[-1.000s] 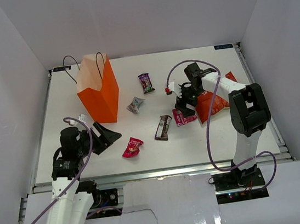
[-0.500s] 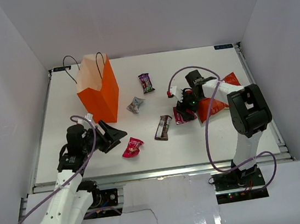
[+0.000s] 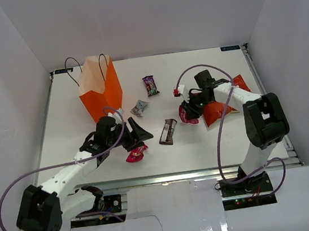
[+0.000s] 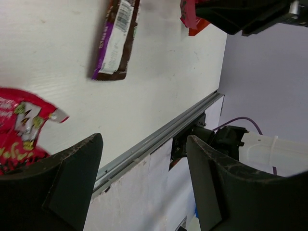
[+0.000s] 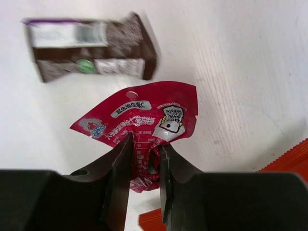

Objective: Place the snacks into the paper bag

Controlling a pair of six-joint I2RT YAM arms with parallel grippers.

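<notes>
The orange paper bag (image 3: 103,96) stands upright at the back left. My right gripper (image 3: 191,109) (image 5: 144,144) is shut on a pink candy packet (image 5: 144,113), crumpling it just left of the red-orange chip bag (image 3: 222,108) (image 5: 293,159). A brown bar (image 3: 168,131) (image 5: 91,45) (image 4: 115,38) lies mid-table. My left gripper (image 3: 140,135) (image 4: 144,144) is open with nothing between its fingers, just above a second pink candy (image 3: 136,152) (image 4: 19,130). A purple candy (image 3: 150,85) and a silver candy (image 3: 139,108) lie near the bag.
The metal rail of the table's front edge (image 4: 159,139) runs under my left forearm. White walls enclose the table on three sides. The right arm's purple cable (image 3: 217,136) loops over the table's right side.
My right gripper lowered onto the pink packet beside the chip bag and shut on it. My left arm stretched out to the right, bringing its open gripper over the other pink candy.
</notes>
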